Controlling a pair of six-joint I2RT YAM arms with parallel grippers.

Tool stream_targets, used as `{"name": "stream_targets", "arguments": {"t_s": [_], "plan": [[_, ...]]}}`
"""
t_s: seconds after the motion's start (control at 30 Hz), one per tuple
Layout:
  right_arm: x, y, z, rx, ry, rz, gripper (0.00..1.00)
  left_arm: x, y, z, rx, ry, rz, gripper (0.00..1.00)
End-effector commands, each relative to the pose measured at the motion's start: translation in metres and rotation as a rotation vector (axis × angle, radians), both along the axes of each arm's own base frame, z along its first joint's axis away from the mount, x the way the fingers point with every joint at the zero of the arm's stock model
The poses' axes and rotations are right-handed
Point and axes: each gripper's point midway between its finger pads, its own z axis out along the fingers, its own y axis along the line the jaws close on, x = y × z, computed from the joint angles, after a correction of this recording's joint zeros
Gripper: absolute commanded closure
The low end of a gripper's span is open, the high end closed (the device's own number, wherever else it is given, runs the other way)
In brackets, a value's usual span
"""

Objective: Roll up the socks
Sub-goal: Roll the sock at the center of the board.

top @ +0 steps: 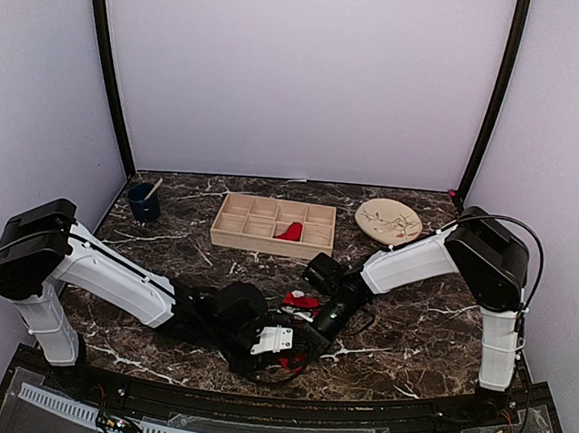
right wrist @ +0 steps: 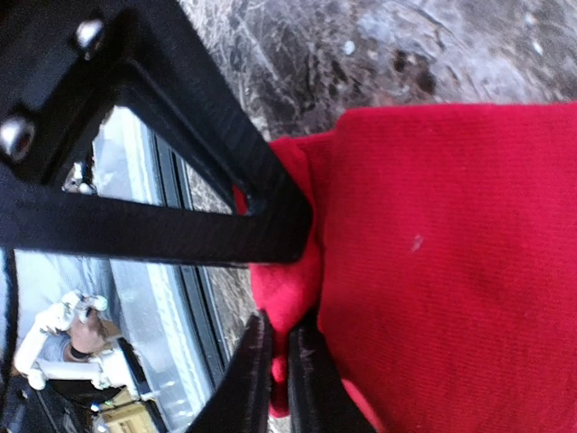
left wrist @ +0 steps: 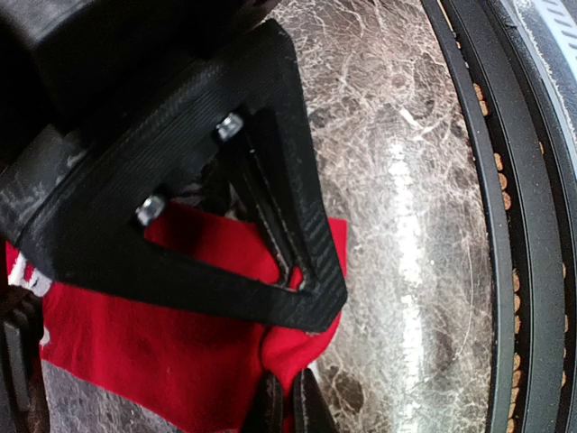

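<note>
One red sock lies on the marble table between the two arms, near the front edge. In the left wrist view this sock spreads under the fingers, with white marks at its left edge. My left gripper is shut on a fold at the sock's right edge; from above it sits low over the fabric. My right gripper pinches a small fold of the same red sock; in the top view it points down and left. A second red sock lies in the wooden tray.
A dark blue cup with a stick in it stands at the back left. A patterned round plate lies at the back right. The table's black front rail runs close to the left gripper.
</note>
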Motion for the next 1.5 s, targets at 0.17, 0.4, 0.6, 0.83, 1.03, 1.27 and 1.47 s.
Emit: {"name": "stream_targets", "arguments": {"t_s": [0.17, 0.4, 0.6, 0.83, 1.03, 1.27, 1.47], "plan": [[0.021, -0.02, -0.009, -0.076, -0.059, -0.113, 0.78, -0.022, 0.018, -0.023, 0.134, 0.107, -0.056, 1.0], [0.019, -0.032, -0.011, -0.079, -0.059, -0.159, 0.74, -0.021, 0.014, -0.019, 0.136, 0.181, -0.044, 1.0], [0.028, -0.038, -0.002, -0.047, -0.091, -0.225, 0.73, -0.012, 0.011, -0.011, 0.124, 0.293, -0.014, 1.0], [0.039, -0.042, 0.007, -0.023, -0.159, -0.287, 0.72, -0.007, 0.011, -0.01, 0.148, 0.424, -0.002, 1.0], [0.049, -0.053, 0.01, -0.031, -0.267, -0.341, 0.7, -0.001, 0.009, -0.008, 0.157, 0.575, 0.018, 1.0], [0.063, -0.068, 0.022, -0.017, -0.455, -0.42, 0.7, 0.011, 0.007, -0.005, 0.156, 0.72, 0.049, 1.0], [0.058, -0.066, 0.025, -0.036, -0.592, -0.399, 0.7, 0.014, 0.008, -0.006, 0.159, 0.844, 0.068, 1.0]]}}
